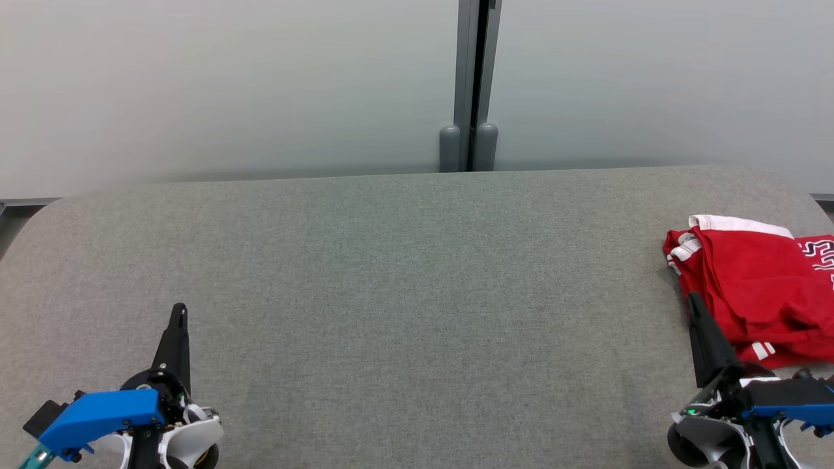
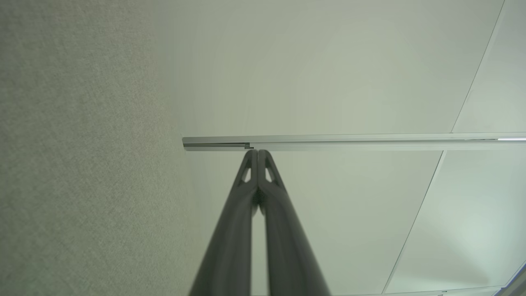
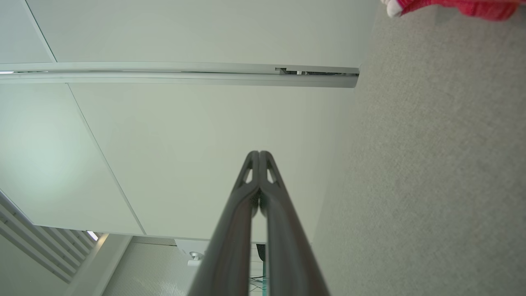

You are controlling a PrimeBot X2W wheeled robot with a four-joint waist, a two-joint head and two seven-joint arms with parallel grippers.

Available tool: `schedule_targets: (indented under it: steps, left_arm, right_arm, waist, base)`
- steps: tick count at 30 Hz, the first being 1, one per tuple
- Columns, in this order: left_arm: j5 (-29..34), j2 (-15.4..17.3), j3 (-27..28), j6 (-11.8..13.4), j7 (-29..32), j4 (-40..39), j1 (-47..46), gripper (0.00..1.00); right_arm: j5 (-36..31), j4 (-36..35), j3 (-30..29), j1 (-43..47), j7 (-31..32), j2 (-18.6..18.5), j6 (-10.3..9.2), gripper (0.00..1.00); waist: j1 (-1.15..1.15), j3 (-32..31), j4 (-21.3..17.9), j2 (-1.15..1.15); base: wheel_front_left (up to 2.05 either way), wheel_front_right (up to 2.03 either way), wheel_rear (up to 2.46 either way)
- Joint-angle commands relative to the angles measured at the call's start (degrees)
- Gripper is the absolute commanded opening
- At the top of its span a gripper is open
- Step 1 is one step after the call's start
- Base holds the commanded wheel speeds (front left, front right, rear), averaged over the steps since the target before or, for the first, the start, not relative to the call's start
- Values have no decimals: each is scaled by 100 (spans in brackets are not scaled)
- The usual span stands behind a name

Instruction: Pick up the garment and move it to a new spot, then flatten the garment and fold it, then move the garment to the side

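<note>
The red garment (image 1: 756, 293) lies bunched at the right end of the bench (image 1: 391, 260), just beside the right tool (image 1: 694, 306) and far from the left tool (image 1: 179, 314); both tools are closed and empty.

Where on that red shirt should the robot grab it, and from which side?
Probably its bunched left edge, where layers stack into a raised fold. The shirt lies at the right end of the table, so come from the left with the right hand, which is beside that edge; it is shut and must open first.
</note>
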Motion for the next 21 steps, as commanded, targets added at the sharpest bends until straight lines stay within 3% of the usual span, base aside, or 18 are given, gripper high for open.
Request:
schedule_targets:
  steps: [1,21]
  left_arm:
    - [-17,-16,11,-27,20,-26,-48,0]
    - [-16,-16,11,-27,19,-27,-48,0]
  right_arm:
    - [16,-22,-13,74,13,-38,2,0]
    - [16,-21,-13,74,13,-38,2,0]
  waist:
    - [0,0,0,0]
    - [0,0,0,0]
  base:
    - [0,0,0]
    - [0,0,0]
